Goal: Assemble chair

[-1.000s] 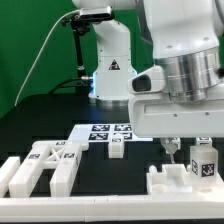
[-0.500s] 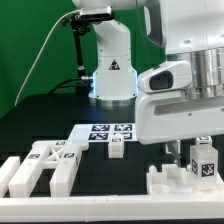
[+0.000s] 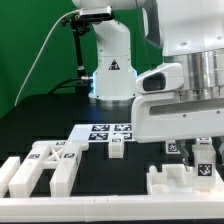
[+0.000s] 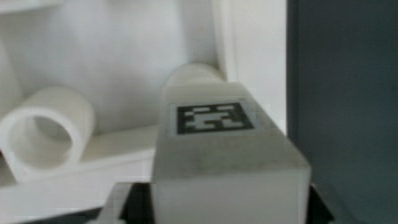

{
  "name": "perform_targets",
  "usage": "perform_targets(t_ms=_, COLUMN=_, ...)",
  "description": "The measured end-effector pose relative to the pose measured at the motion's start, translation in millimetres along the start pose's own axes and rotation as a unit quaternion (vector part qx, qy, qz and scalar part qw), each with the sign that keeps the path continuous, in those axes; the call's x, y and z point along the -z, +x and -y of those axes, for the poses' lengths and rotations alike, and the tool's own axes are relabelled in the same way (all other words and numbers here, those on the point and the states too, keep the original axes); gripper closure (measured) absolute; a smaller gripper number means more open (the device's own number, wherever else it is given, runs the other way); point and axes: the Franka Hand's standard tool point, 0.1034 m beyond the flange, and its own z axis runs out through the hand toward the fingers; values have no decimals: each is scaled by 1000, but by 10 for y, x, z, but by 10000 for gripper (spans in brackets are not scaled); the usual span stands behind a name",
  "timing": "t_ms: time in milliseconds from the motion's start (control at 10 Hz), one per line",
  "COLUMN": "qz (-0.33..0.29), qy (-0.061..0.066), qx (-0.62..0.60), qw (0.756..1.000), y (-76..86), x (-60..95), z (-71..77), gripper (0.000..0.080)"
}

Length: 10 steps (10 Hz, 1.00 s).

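Robotics lab: green backdrop (image 3: 27, 35), black table (image 3: 50, 115), tagged marker board (image 3: 100, 130), robot arm base (image 3: 110, 65).

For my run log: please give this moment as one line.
step: grasp | claw: shut on small glossy white plastic block with square tag | place: exterior view's right

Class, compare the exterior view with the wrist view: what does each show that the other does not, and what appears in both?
Only the exterior view shows the marker board, the small cube, the H-shaped part and the arm's base. Only the wrist view shows the round hole in a white part. Both show the tagged block, seen close up in the wrist view.
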Motion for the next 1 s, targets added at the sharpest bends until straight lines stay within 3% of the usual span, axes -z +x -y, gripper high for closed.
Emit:
perform_targets(t_ms=200, qz=-1, qy=-7, qx=-183, qw=983, y=0, x=-3, z=-30, gripper=510)
perform_targets(t_ms=300, qz=3, qy=-10, qx=-300, qw=954, y=-21, x=-7, z=-39, gripper=510)
perform_targets(t_ms=500, qz=19, qy=3, qx=-465, qw=885, y=-30, x=-11, z=-70, gripper=509)
perform_targets(t_ms=600, qz=20, qy=4, qx=-495, qw=869, y=-38, x=-12, z=-67, gripper=509)
perform_targets(t_ms=800, qz=20, qy=4, qx=-479, qw=877, y=-38, x=-16, z=-73, gripper=509)
perform_targets(t_ms=900, qz=20, qy=2, qx=-433, qw=901, y=-47, x=-20, z=-76, gripper=418)
perform_targets(t_ms=1000, qz=32, qy=0, qx=-326, qw=945, y=-85, x=-36, z=-88, gripper=265)
